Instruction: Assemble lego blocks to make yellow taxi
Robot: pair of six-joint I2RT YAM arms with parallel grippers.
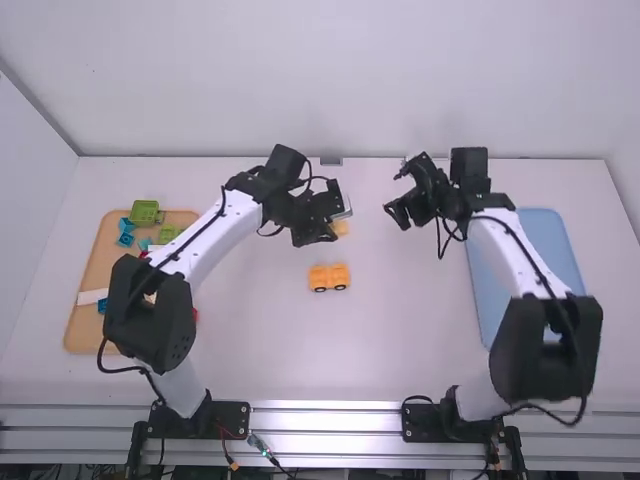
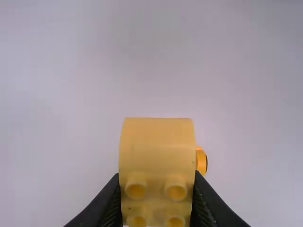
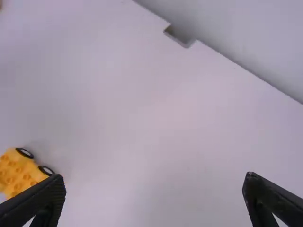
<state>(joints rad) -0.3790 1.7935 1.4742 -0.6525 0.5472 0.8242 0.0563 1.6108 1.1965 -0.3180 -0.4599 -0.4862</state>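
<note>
On the white worktop (image 1: 400,340) sits the studded orange-yellow plastic wheeled base (image 1: 329,275); on its far side, the left tool (image 2: 157,179) grips a curved yellow plastic block (image 2: 156,142), not yet attached. The right tool (image 3: 154,177) gapes wide, empty.

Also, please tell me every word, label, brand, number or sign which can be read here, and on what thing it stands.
None can be read.
The yellow block in the left gripper and the wheeled base show no print that I can find.
The small blocks at the wooden tray are too small to tell.
</note>
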